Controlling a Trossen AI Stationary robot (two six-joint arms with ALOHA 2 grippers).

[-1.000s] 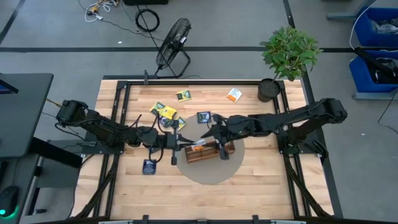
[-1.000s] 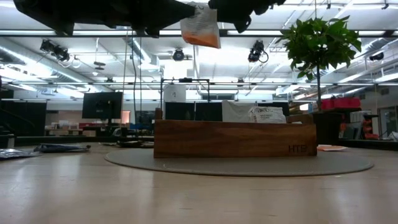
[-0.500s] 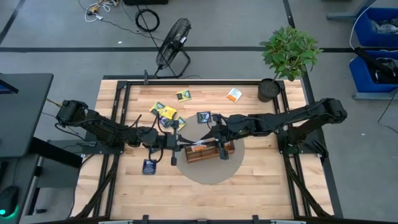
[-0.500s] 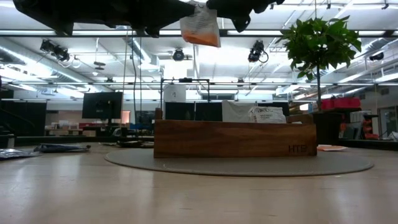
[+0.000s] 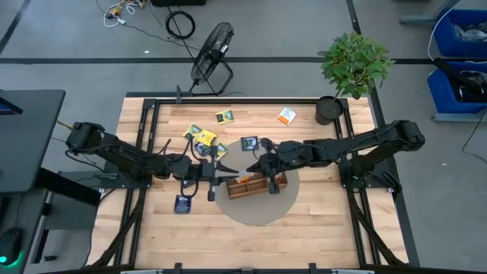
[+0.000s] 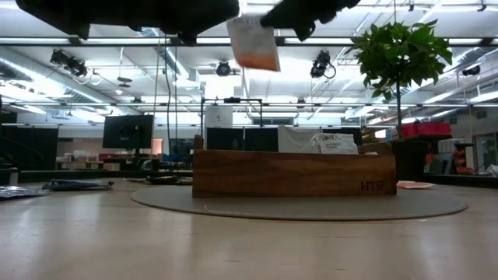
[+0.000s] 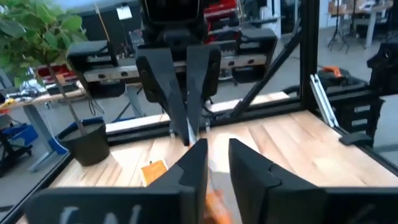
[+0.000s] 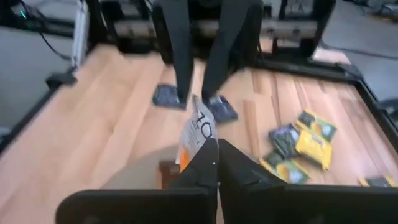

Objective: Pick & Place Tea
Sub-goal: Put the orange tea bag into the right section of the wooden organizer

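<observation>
The right pincer (image 8: 214,149) is clenched on the top edge of an orange-and-white tea sachet (image 6: 253,43) — held above the wooden tray (image 6: 294,174) on the counter (image 5: 319,221). The left pincer (image 7: 214,155), slightly parted, is seen just beside it, gripping nothing. The sachet is judged light, thin and floppy — best pinched at an edge.

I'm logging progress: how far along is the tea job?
Done: white sachets show above the wooden tray. In hand: the right gripper, fingers shut, holds an orange-and-white sachet above the tray; the left gripper is open beside it. Left: yellow-and-green sachets, a dark blue sachet and an orange sachet lie loose on the table.
</observation>
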